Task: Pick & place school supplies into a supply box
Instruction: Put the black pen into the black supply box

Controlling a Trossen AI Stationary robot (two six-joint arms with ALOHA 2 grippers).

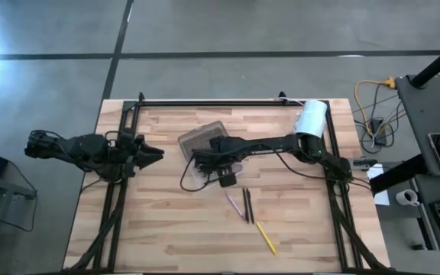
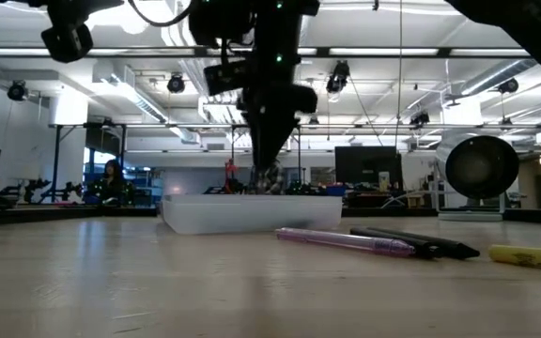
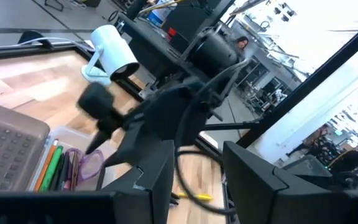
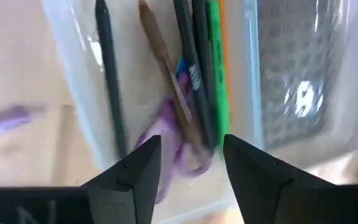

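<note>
Nearest the low camera, on the bare wooden table (image 1: 166,229): yellow highlighter (image 2: 533,256), two dark pens (image 2: 421,244) and purple pen (image 2: 346,241), side by side, loose, well apart from either gripper. Behind them, clear supply box (image 2: 252,212), open, its dark grey textured half (image 4: 297,74) beside the clear tray. Poised directly above that tray, right gripper (image 4: 188,165), fingers apart, clamped on nothing. Under it in the tray: green pen (image 4: 216,74), dark pencil (image 4: 107,81), brown pencil (image 4: 166,81) and purple-handled scissors (image 4: 173,146), lying lengthwise. Off at the table's left edge, left gripper (image 1: 153,154), clear of the box, fingers apart, empty. Farthest back, near the right arm's base, white lamp (image 1: 311,118).
</note>
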